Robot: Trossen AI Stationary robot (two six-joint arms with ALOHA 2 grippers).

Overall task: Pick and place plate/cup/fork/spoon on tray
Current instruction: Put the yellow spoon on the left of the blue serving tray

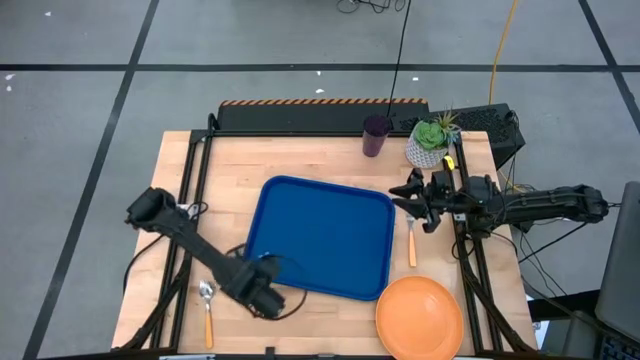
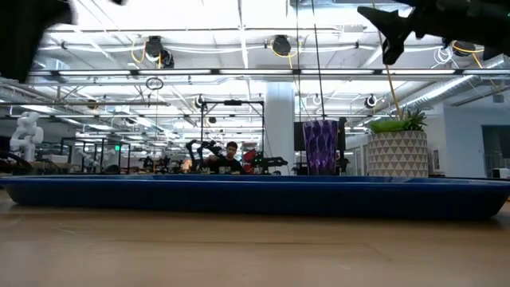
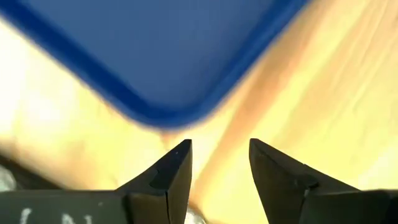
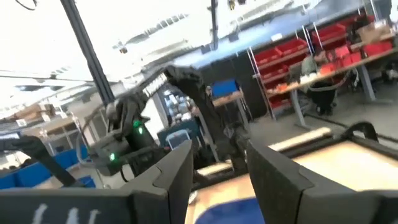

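The worktop (image 1: pixel 320 160) is showing pale wood with a visible grain and a smooth finish. The tray (image 1: pixel 322 236) is looking like smooth blue plastic. The cup (image 2: pixel 321 147) is appearing as translucent purple with facets. The spoon (image 1: pixel 207 308) is showing a shiny metal bowl. The plate (image 1: pixel 419 317) is looking matt orange.

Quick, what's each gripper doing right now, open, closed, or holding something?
Left gripper: open, empty, above the table beside a corner of the tray.
Right gripper: open, empty, raised above the tray's right edge.
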